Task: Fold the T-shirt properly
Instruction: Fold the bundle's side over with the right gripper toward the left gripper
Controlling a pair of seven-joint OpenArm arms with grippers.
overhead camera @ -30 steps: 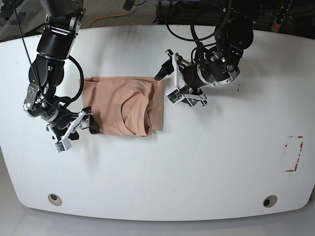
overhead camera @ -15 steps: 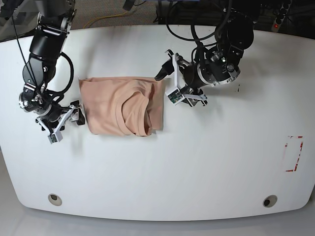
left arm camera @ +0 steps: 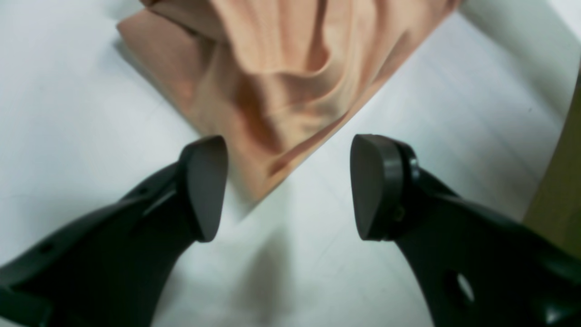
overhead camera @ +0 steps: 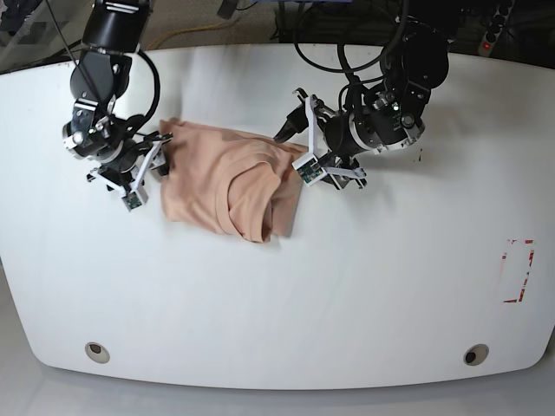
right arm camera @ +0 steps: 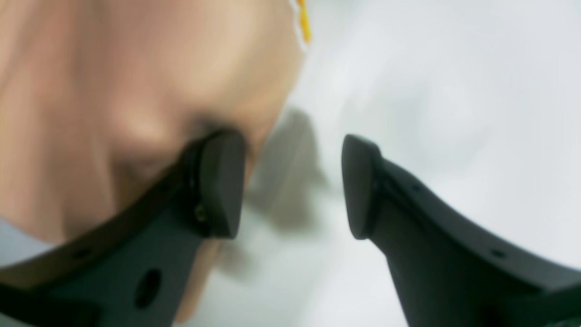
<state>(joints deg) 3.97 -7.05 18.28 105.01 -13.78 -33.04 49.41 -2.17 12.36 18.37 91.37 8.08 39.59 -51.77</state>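
Observation:
The peach T-shirt (overhead camera: pixel 208 178) lies folded and a little skewed on the white table (overhead camera: pixel 347 286). My left gripper (overhead camera: pixel 297 149) stands open at the shirt's right edge. In the left wrist view the T-shirt (left arm camera: pixel 281 68) has one corner reaching in between the spread fingers of the left gripper (left arm camera: pixel 288 186). My right gripper (overhead camera: pixel 154 163) is at the shirt's left edge. In the blurred right wrist view the right gripper (right arm camera: pixel 292 186) is open, its left finger over the T-shirt's (right arm camera: pixel 136 91) edge and bare table in the gap. A yellow tag (right arm camera: pixel 304 22) shows at the top.
A red-marked rectangle (overhead camera: pixel 518 270) sits near the table's right edge. Two round holes (overhead camera: pixel 97 351) (overhead camera: pixel 474 354) lie along the front edge. Cables and a power strip (overhead camera: pixel 494 26) run behind the far edge.
My right arm swung up from the shirt's lower left to its left edge, jaws narrowing. The shirt slid right and skewed, its right edge now at the left gripper, which stayed put.

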